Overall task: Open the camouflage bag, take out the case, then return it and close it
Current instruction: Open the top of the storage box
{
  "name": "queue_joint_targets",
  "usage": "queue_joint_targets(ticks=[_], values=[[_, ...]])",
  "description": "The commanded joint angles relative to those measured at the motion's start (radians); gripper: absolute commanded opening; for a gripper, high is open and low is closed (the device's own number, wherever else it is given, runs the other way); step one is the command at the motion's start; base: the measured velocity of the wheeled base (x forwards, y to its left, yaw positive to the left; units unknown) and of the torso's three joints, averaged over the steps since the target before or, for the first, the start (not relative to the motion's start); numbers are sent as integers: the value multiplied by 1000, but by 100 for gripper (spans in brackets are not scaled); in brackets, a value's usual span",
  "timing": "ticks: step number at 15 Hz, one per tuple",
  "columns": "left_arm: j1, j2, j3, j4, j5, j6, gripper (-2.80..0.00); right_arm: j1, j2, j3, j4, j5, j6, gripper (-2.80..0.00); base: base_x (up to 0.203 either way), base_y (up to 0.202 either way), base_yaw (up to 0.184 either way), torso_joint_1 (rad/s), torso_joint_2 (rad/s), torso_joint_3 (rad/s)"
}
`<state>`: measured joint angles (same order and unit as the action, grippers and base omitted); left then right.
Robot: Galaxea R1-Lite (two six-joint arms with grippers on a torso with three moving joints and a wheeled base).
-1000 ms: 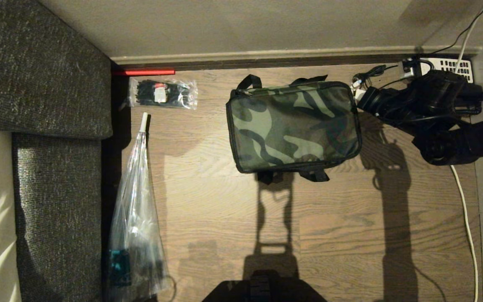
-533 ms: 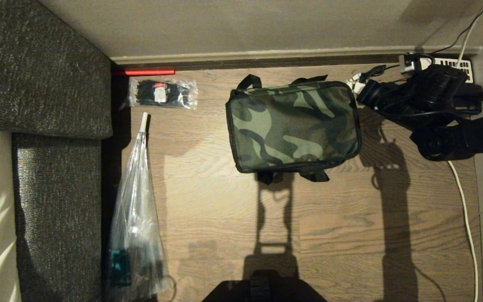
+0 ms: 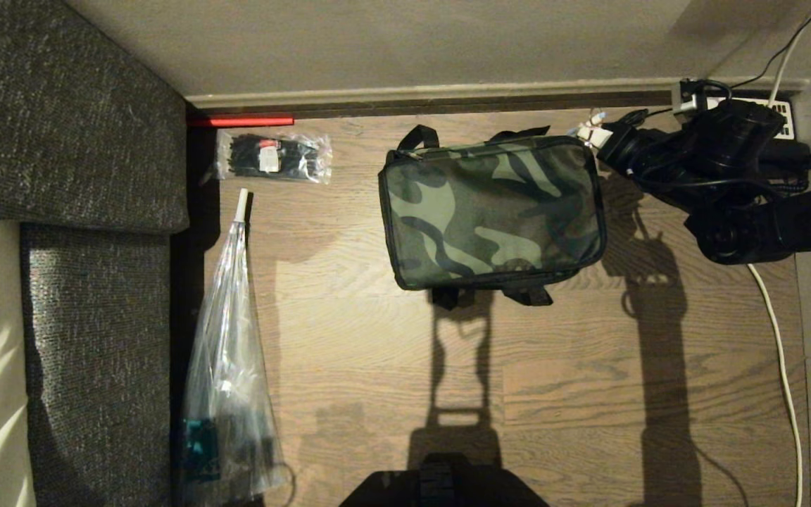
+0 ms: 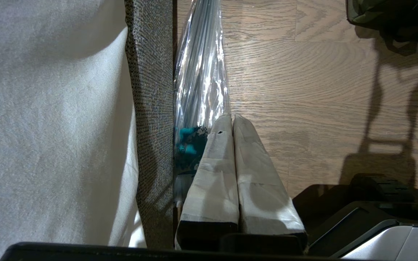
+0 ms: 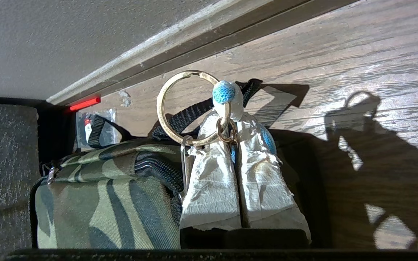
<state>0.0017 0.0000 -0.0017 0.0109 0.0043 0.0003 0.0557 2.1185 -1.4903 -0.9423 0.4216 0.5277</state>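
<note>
Camouflage bag sits on the wood-grain plank floor, near the skirting board, zipped shut. Boxy soft fabric, green camo weave, black piping round the edges, black webbing straps sticking out on both long sides. Case not visible.

Right end effector is at the bag's far right corner, next to the wall. Fingers are wrapped in crinkled white tape, pressed together and clamped on the zipper pull: a small ring with a blue mesh-covered bead. A bigger thin brass split ring hangs off the same pull, standing upright over the bag corner. In the head view the same end effector shows as a white tip at the bag's upper right corner, black arm trailing off to the right.

Left end effector: parked well above the floor by the robot base, taped fingers together, holding nothing, beside a grey woven-fabric sofa.

Other bits: long clear folded umbrella tapering to a white tip, lying along the sofa edge; small clear packet of black items near the wall; thin red strip at the skirting; white cable running down the right side.
</note>
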Motion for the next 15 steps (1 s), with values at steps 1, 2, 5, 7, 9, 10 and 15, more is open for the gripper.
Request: queue_joint_targets(ticks=[1,2,5,7,9,10,15], values=[[0,0,0,0,0,0,-280,-1,0,-7,-6,2,2,-280,0,0,0,0,0,0],[1,0,0,0,0,0,-280,-1,0,-2,-6,2,2,-280,0,0,0,0,0,0],[0,0,0,0,0,0,-280,-1,-3,14,-11,0,-7,-280,0,0,0,0,0,0],[0,0,0,0,0,0,-280,-1,-5,40,-50,0,-6,0,0,0,0,0,0,0],[1,0,0,0,0,0,-280,-2,-6,66,-83,0,-19,0,0,0,0,0,0,0],[0,0,0,0,0,0,-280,-5,-9,76,-87,-1,-20,0,0,0,0,0,0,0],[1,0,0,0,0,0,-280,-58,-50,212,-90,6,-57,0,0,0,0,0,0,0]])
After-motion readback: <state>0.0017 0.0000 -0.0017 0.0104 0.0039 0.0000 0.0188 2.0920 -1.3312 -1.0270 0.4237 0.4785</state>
